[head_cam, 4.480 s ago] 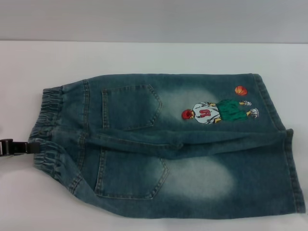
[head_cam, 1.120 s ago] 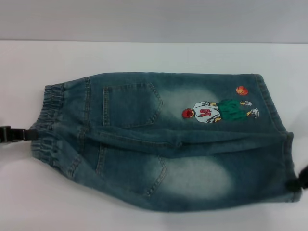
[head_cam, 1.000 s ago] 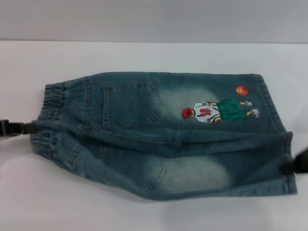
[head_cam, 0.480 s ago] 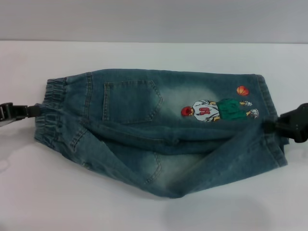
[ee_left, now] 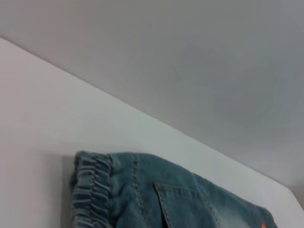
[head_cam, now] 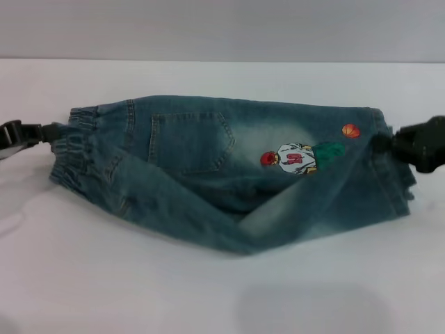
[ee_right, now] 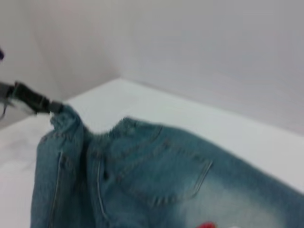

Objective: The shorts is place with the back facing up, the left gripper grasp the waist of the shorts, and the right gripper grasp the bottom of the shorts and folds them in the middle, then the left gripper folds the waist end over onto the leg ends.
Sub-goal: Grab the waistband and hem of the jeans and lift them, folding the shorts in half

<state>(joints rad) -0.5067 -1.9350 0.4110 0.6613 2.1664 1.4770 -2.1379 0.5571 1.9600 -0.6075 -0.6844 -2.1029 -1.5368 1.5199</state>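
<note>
The denim shorts (head_cam: 208, 160) lie back up across the white table, their near half lifted and sagging toward the far half. The embroidered player (head_cam: 299, 156) and orange ball (head_cam: 351, 130) still show. My left gripper (head_cam: 52, 132) is shut on the ruffled waist (head_cam: 76, 139) at the left end. At the right end my right gripper (head_cam: 389, 145) is shut on a leg hem (head_cam: 400, 188). The left wrist view shows the waist band (ee_left: 92, 190) and a back pocket (ee_left: 185, 204). In the right wrist view the left gripper (ee_right: 52, 107) pinches the waist corner beyond the pocket (ee_right: 166, 175).
A white table (head_cam: 208, 292) spreads in front of the shorts, with a grey wall (head_cam: 222, 28) behind its far edge. Nothing else stands on the table.
Both grippers have risen and moved toward the far side, carrying the near waist corner and near leg hem. The near half of the shorts now hangs folded over toward the far half.
</note>
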